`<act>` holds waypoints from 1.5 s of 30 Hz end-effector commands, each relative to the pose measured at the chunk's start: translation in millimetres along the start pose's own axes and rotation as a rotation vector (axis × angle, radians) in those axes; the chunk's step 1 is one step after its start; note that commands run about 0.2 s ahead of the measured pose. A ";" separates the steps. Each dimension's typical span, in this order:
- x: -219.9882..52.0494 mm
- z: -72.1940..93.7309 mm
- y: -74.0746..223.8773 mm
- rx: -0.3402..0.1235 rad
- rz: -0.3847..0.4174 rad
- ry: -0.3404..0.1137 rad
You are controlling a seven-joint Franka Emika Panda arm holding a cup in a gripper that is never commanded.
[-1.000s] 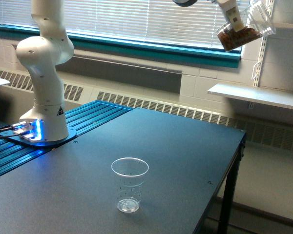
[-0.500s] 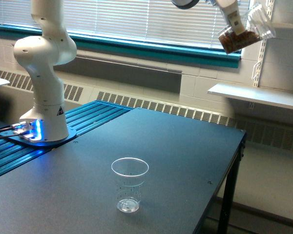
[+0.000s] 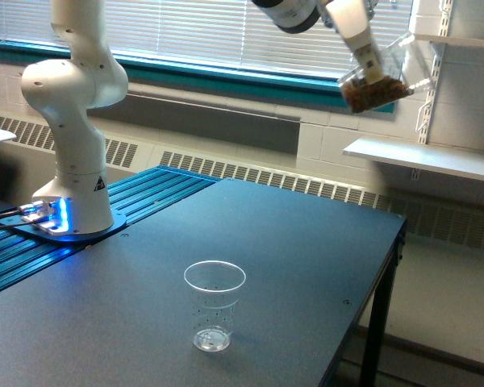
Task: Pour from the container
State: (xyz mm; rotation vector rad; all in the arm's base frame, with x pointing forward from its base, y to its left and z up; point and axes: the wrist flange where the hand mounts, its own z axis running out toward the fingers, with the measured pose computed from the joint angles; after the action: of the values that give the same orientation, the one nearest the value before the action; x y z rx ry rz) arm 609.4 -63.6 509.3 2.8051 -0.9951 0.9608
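A white robot arm's base [image 3: 71, 145] stands at about nine o'clock in the exterior view, on a blue ribbed panel [image 3: 137, 205] beside a dark worktop [image 3: 290, 266]. The arm reaches across the top of the frame to about one o'clock, where its gripper [image 3: 369, 64] is closed on the container [image 3: 379, 81], a clear plastic cup held high in the air, well above the worktop. The container is tilted, its rim pointing toward the exterior view's right, and brown pieces [image 3: 369, 94] lie along its lower side. A thin, clear dotted cup [image 3: 214, 305] stands upright on the worktop at about six o'clock, well apart from the container. Behind are window blinds [image 3: 202, 32] and a white wall shelf [image 3: 423, 157].
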 end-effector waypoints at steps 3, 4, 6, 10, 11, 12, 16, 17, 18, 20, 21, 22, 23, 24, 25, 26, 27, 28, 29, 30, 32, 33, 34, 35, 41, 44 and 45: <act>5.4 3.0 43.9 -0.035 0.063 0.037; 4.4 4.0 47.1 -0.040 0.065 0.038; 2.3 7.2 57.7 -0.049 0.080 0.031; -3.3 12.4 77.1 -0.079 0.094 0.035; -5.3 13.9 83.3 -0.088 0.097 0.036; -6.3 14.7 86.9 -0.093 0.100 0.036; -10.5 17.8 108.1 -0.120 0.123 0.043; -11.7 18.5 113.5 -0.126 0.132 0.044; -13.2 19.5 118.9 -0.134 0.138 0.044; -16.5 21.7 129.6 -0.146 0.150 0.038; -18.2 22.7 134.7 -0.154 0.155 0.037; -20.2 23.9 139.6 -0.162 0.161 0.036; -22.6 25.5 145.9 -0.168 0.171 0.032; -24.0 26.4 149.9 -0.172 0.177 0.029; -25.8 27.4 154.8 -0.178 0.183 0.026; -27.4 28.2 159.6 -0.184 0.187 0.024; -29.3 29.0 165.1 -0.191 0.194 0.021; -30.4 29.5 168.8 -0.196 0.200 0.019; -31.8 30.0 173.2 -0.202 0.206 0.017; -33.3 30.7 177.7 -0.208 0.210 0.015; -36.5 31.6 186.0 -0.219 0.218 0.011; -38.2 31.9 189.8 -0.224 0.222 0.011; -40.0 32.3 193.6 -0.230 0.224 0.009; -42.4 32.8 198.1 -0.237 0.226 0.008; -56.2 36.5 215.5 -0.267 0.229 -0.009; -63.3 38.0 222.7 -0.279 0.231 -0.017; -65.8 38.4 224.5 -0.283 0.228 -0.019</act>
State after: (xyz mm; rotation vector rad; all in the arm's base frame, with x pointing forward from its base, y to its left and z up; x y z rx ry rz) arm 471.0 -210.9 402.0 2.5345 -1.3242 0.7282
